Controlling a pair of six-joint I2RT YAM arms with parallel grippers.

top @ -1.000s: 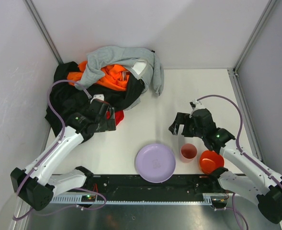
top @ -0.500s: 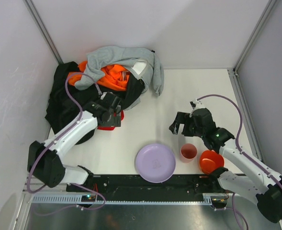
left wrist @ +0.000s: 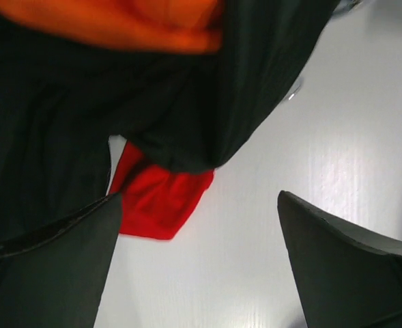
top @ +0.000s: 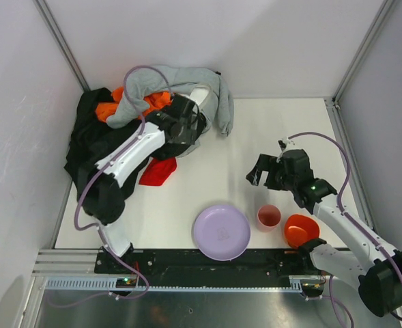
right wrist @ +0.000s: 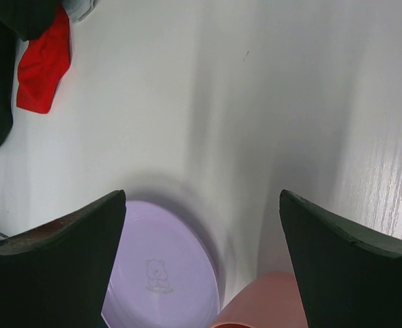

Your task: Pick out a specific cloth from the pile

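The small red cloth (top: 158, 171) lies flat on the white table, at the near edge of the pile and partly under the black garment (top: 91, 147). The pile also holds a light gray sweatshirt (top: 180, 78) and an orange garment (top: 129, 104). My left gripper (top: 187, 128) is open and empty, over the pile's right side, above and beyond the cloth. In the left wrist view the cloth (left wrist: 161, 201) shows between the open fingers (left wrist: 57, 273), below the black garment (left wrist: 187, 116). My right gripper (top: 259, 172) is open and empty over bare table; its view shows the cloth (right wrist: 44, 65) far off.
A lilac plate (top: 221, 231), a pink cup (top: 269, 217) and an orange bowl (top: 300, 229) stand near the front edge. The plate (right wrist: 163, 266) and cup (right wrist: 262, 304) lie under my right gripper's view. Walls close in the back and both sides.
My left arm has swung from beside the red cloth up and right over the pile, leaving the cloth uncovered on the table. My right gripper has shifted slightly right.
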